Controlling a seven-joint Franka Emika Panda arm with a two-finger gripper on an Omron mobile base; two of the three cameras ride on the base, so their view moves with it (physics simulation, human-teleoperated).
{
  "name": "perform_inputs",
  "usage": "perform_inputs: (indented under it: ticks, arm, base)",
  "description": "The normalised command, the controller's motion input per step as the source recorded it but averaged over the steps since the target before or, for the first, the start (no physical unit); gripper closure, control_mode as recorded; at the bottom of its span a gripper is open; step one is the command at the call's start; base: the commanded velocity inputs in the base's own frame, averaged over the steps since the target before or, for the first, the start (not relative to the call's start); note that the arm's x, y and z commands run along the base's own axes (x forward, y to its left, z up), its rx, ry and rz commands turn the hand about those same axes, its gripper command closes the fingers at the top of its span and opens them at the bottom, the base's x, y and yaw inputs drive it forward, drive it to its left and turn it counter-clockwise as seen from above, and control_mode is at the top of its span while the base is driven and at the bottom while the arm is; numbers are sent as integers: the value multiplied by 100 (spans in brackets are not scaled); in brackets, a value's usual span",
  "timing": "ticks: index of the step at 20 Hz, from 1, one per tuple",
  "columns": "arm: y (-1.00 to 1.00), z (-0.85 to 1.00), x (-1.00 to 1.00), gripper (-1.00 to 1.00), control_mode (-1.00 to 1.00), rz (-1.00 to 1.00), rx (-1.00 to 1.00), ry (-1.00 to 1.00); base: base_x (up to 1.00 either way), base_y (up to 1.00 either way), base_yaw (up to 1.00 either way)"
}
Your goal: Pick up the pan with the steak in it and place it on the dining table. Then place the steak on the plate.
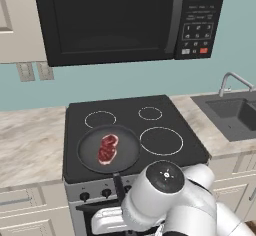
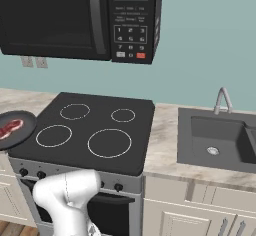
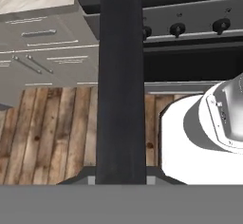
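Jaws stood nearly closed on the pan's handle point(image 3: 121, 85), which ran as a long black bar straight up the middle of the hand view, its near end pinched low between the tips of the gripper point(image 3: 121, 179). Holding the thin handle at its outer end, rather than reaching over the rim, was likely what kept the fingers clear of the hot surface and the food. From that grip the handle led up to the pan point(image 1: 108, 149), a shallow black round that in the left base view seemed to cover the front left burner ring of the stove point(image 1: 165, 110), but was in fact held up in the air, well clear of the glass. In the right base view the pan hung at the stove's left edge. The steak point(image 1: 107, 147) lay flat near the pan's centre, red with pale marbling, a position that should keep it from sliding out if the pan stays level. Beyond the stove a microwave point(image 1: 120, 17) hung overhead and a dark sink point(image 2: 220, 137) sat in the counter point(image 1: 30, 140) to the right. By this reckoning the carry to the dining table was yet to be done.
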Motion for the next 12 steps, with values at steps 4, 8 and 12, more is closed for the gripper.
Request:
perform_inputs:
  ticks: [4,8,12]
  arm:
    - [0,0,0,100,-100,0,0,0]
    - [0,0,0,100,-100,0,0,0]
    - [0,0,0,100,-100,0,0,0]
  base:
    - [0,0,0]
    - [0,0,0]
    - [0,0,0]
